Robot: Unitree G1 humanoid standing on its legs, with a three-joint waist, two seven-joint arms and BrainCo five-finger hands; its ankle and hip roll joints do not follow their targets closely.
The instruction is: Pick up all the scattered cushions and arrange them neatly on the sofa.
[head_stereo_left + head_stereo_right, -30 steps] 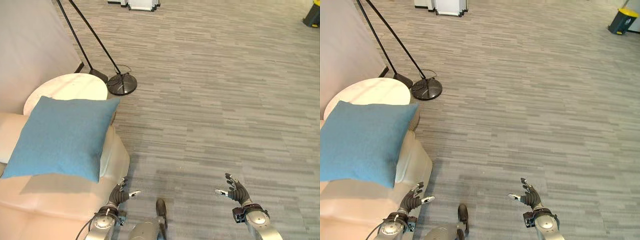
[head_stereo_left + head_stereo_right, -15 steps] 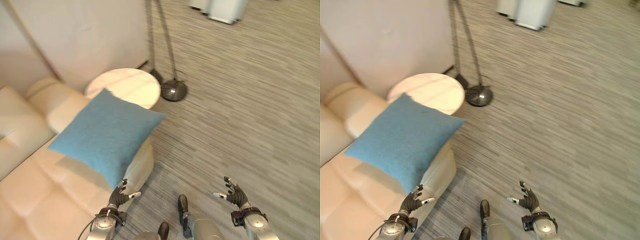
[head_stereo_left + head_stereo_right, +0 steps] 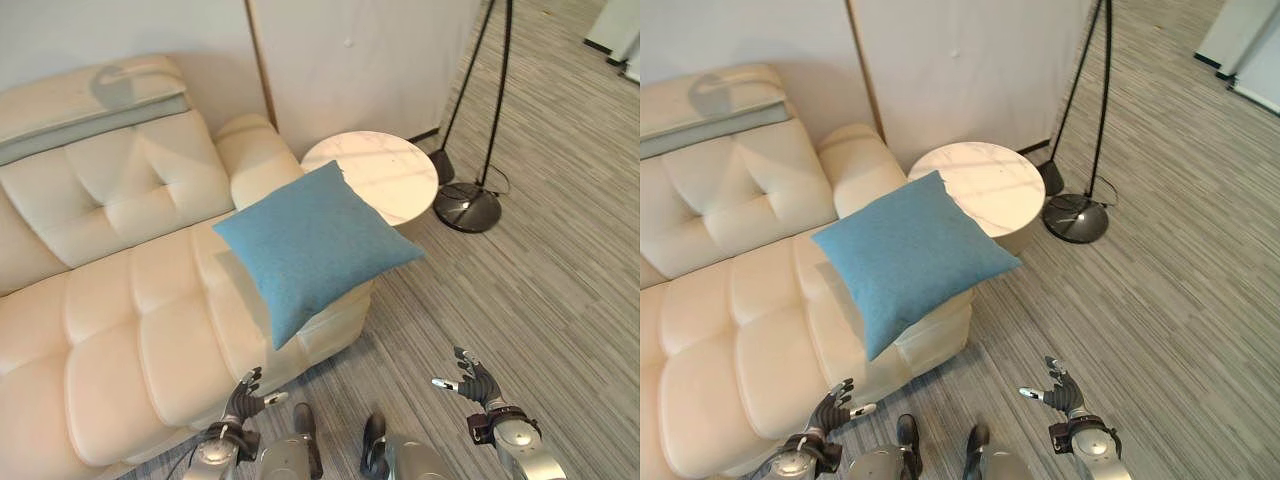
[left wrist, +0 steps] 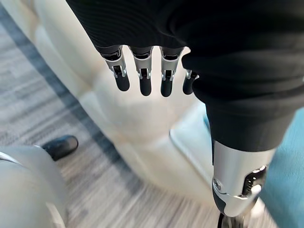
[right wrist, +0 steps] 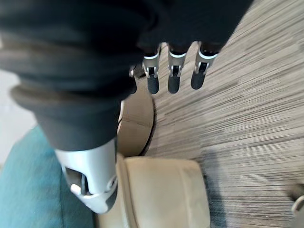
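Cream tufted leather sofa [image 3: 120,300] along the pale wall [image 3: 350,60], with one blue cushion [image 3: 312,245] lying skewed on top of the sofa's rolled armrest [image 3: 255,150], one corner jutting past the sofa's front edge over the floor, another corner reaching toward the round side table. Grey strip along the top of the sofa's backrest. Round white marbled side table [image 3: 378,175] standing just beside the sofa's armrest end, close to the wall panel. Black floor lamp with a round base [image 3: 465,207] and slanted black poles [image 3: 497,90] farther from the sofa than the side table, near it. Grey striped carpet floor [image 3: 540,290] stretching away from the sofa on the lamp side, with a white unit [image 3: 1240,50] well apart from the sofa at the far edge of the room. Left hand [image 3: 243,398] low in front of the sofa's front edge, fingers [image 4: 142,78] straight and spread, holding nothing. Right hand [image 3: 474,381] over the carpet, well apart from the sofa, fingers [image 5: 173,78] likewise straight and relaxed, holding nothing. Both hands apart from the cushion
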